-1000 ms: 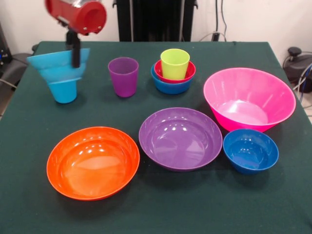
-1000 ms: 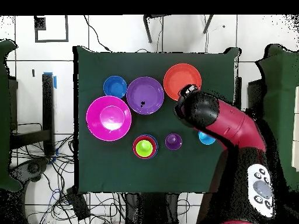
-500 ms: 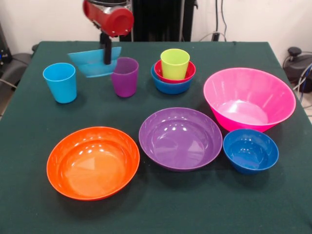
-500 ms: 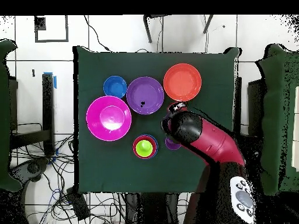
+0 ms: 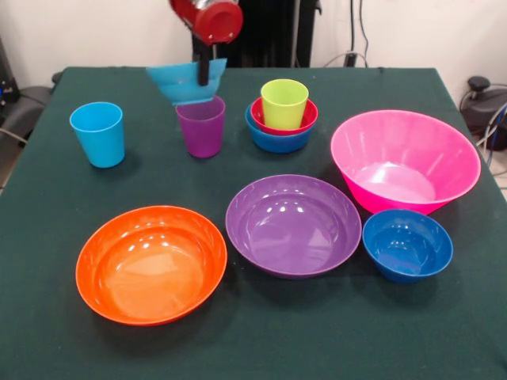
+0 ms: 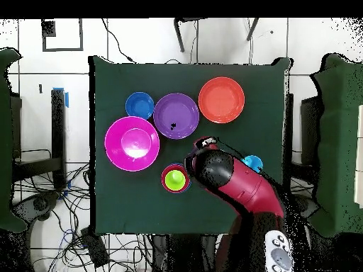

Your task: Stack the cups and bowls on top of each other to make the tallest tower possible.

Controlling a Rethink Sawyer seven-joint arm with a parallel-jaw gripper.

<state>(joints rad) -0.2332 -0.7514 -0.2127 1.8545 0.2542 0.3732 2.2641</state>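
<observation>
Arm descending from above, gripper clenching rim of cyan bowl, carrying it tilted in air just above purple cup, beside lime green cup.

Colour rundown: dark green tablecloth, orange wide bowl, purple wide bowl, hot pink big bowl, dark blue small bowl. Light blue cup, translucent purple cup, lime green cup in a red bowl over a blue bowl. Cyan bowl up top, red arm.
</observation>
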